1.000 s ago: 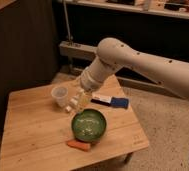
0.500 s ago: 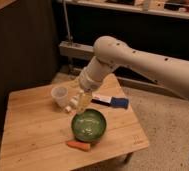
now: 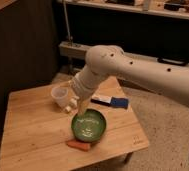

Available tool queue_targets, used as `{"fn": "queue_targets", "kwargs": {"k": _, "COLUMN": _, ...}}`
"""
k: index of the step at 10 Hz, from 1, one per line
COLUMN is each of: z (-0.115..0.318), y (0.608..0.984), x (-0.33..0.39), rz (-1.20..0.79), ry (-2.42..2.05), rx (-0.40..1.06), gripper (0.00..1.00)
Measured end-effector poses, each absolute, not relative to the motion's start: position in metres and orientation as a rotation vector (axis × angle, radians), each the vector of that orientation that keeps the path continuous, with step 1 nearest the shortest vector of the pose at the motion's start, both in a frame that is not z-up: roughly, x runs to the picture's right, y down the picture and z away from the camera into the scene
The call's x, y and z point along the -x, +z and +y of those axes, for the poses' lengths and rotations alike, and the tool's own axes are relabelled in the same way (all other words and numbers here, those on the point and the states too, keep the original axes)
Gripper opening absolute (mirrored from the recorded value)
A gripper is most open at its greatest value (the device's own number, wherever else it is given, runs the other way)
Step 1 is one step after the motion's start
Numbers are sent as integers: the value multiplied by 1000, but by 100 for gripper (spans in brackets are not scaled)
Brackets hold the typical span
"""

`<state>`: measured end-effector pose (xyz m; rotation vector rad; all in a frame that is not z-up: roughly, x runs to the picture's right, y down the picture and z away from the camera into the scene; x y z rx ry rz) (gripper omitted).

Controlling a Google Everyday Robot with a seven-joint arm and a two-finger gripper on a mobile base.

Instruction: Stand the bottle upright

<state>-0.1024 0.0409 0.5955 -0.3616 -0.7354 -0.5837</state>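
One white arm [image 3: 138, 70] reaches in from the right and bends down over a wooden desk [image 3: 33, 135]. Its hand [image 3: 79, 106] hangs well above the desk's middle, over the far rim of a green bowl [image 3: 89, 125]. The hand's fingers are spread wide, and nothing shows between them. One yellowish finger [image 3: 81, 103] points down toward the desk.

The bottle [image 3: 68, 107] shows as a small white shape on the desk, just left of the hand. It is close against the near side of a translucent cup [image 3: 59, 93]. The hand does not touch the bottle, but the way the bottle lies cannot be told. It looks low against the wood rather than tall.

The cup stands upright, left of the arm's wrist and toward the desk's far edge. A flat blue-and-white box [image 3: 111, 102] lies to the right of the hand, behind the bowl and partly under the arm. The bowl sits toward the desk's near edge with pale marks inside it. An orange piece [image 3: 78, 145] lies touching the bowl's near side, close to the edge.

Beyond the desk a metal pole [image 3: 67, 25] rises in front of a dark wall. A speckled floor [image 3: 168, 130] spreads to the right.
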Motion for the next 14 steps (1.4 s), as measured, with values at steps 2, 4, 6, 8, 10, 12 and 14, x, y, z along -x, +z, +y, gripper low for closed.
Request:
{"fn": "queue_targets", "kwargs": {"k": 2, "z": 41, "y": 596, "x": 103, "rz": -737, "ry": -606, "rx": 352, "gripper": 80}}
{"fn": "queue_targets", "kwargs": {"k": 4, "z": 41, "y": 598, "x": 104, "rz": -689, "ry": -640, "rx": 357, "gripper": 80}}
{"fn": "queue_targets", "kwargs": {"k": 6, "z": 28, "y": 615, "x": 111, "rz": -471, "ry": -749, "rx": 333, "gripper": 80}}
{"fn": "queue_targets", "kwargs": {"k": 8, "z": 14, "y": 645, "x": 117, "rz": -295, "ry": -842, "rx": 292, "gripper": 80}}
{"fn": "queue_targets", "kwargs": {"k": 10, "z": 16, "y": 682, "x": 105, "rz": -253, "ry": -866, "rx": 306, "gripper": 80}}
{"fn": "queue_targets", "kwargs": {"k": 12, "z": 23, "y": 718, "x": 104, "rz": -361, "ry": -861, "rx": 377, "gripper": 80}}
{"fn": "queue_targets", "kwargs": {"k": 14, "z": 24, "y": 741, "x": 97, "rz": -473, "ry": -831, "rx": 462, "gripper": 80}}
